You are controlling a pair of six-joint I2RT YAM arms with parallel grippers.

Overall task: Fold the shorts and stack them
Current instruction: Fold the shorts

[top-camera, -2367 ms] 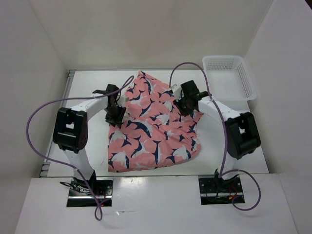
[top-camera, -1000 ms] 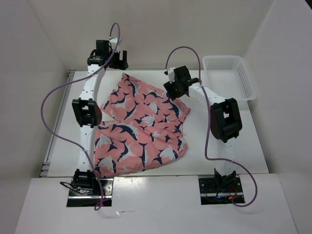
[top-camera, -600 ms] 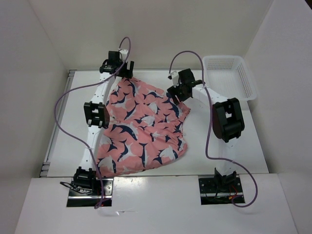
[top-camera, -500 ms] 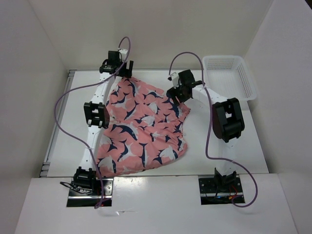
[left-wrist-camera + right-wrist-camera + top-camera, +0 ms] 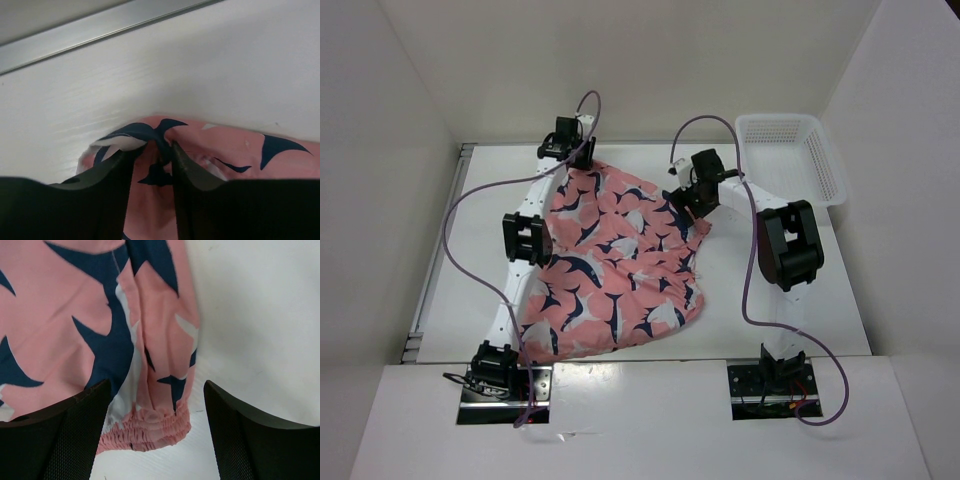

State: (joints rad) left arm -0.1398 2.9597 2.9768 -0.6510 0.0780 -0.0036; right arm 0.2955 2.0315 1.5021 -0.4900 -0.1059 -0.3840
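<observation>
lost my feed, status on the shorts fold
Left pincer closing on the shorts, far edge. Right pincer open over the waistband corner. Nothing stacked yet; basket far right, out of the way.

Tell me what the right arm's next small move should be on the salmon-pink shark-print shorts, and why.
Probably shut the right gripper on the gathered elastic waistband of the salmon-pink shark-print fabric shorts. Its fingers stand open either side of that corner, while the left gripper is closing on the far edge; with both held, the arms could likely fold.
</observation>
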